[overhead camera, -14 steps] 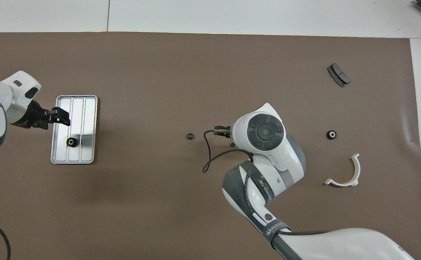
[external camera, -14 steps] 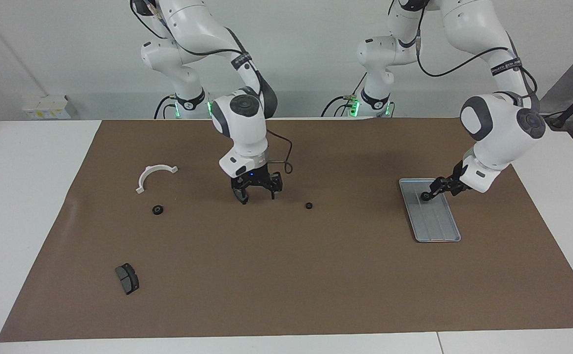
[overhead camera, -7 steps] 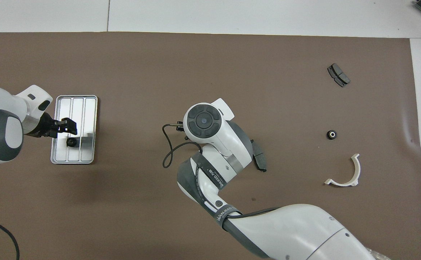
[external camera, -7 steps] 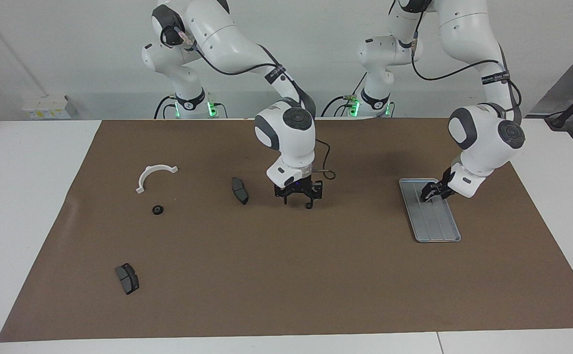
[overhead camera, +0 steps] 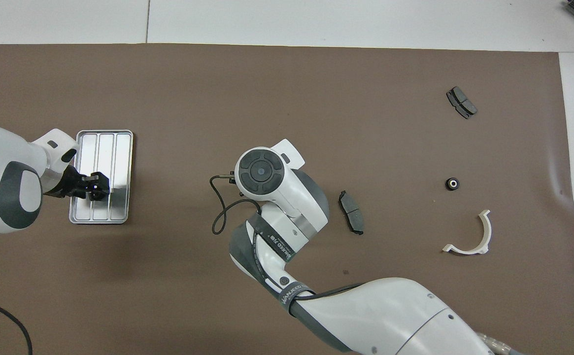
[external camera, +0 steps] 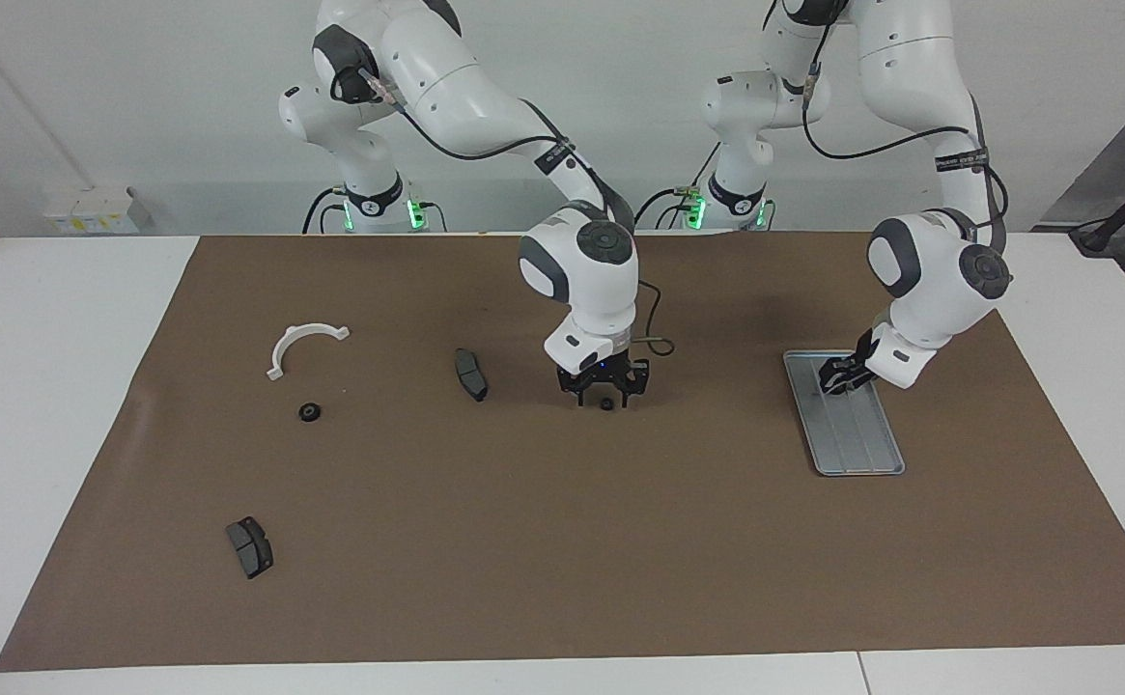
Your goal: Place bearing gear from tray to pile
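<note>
Metal tray (external camera: 857, 444) (near mat's (external camera: 562, 579) edge), open mat alongside

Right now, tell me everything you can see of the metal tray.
The tray is a flat, silver-grey rectangle of what looks like metal, with rounded corners, a low raised rim and ridges running lengthwise. It lies flat on the brown mat toward the left arm's end of the table, its long side running away from the robots. The left gripper is down over the end nearer the robots, around a small black gear there; whether it grips it cannot be told.
</note>
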Robot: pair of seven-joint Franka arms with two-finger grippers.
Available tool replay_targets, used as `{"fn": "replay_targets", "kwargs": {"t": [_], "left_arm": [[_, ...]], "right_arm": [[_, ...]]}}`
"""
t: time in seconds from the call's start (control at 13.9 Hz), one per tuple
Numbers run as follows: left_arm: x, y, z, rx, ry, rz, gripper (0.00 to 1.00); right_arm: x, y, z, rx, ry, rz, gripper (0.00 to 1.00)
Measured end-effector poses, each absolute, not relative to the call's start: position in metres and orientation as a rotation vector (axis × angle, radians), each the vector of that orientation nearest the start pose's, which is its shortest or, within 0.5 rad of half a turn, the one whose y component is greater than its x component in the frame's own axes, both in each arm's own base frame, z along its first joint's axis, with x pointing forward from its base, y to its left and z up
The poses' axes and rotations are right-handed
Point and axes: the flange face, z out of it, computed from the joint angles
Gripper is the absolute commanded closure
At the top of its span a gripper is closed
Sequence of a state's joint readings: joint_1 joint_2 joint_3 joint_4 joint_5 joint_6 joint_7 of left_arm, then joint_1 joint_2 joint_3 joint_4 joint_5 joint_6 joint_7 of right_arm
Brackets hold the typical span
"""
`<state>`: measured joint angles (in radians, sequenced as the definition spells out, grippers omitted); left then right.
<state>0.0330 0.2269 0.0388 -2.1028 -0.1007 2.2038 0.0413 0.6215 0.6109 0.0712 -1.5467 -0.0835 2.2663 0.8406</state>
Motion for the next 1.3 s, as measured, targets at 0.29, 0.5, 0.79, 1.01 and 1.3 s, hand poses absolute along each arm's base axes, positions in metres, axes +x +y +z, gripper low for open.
{"fn": "replay_targets", "kwargs": {"t": [0.29,0.5,0.79,1.01,1.3], "left_arm": [[0.557,0.037,0.298,-3.206,-0.152,0.204,0.48],[0.556,0.037,0.299,-3.204,-0.152,0.204,0.56],[0.555,0.038,0.301,-3.203,-0.152,0.200,0.76],[0.555,0.038,0.301,-3.203,-0.149,0.201,0.95],[0.566,0.033,0.315,-3.206,-0.137,0.153,1.00]], "right_arm": [[0.553,0.449,0.299,-3.085,0.163,-0.146,0.52],[0.552,0.451,0.294,-3.074,0.147,-0.175,0.52],[0.550,0.451,0.288,-3.071,0.140,-0.185,0.69],[0.550,0.450,0.292,-3.075,0.140,-0.186,0.93],[0.549,0.449,0.291,-3.080,0.140,-0.182,0.99]]}}
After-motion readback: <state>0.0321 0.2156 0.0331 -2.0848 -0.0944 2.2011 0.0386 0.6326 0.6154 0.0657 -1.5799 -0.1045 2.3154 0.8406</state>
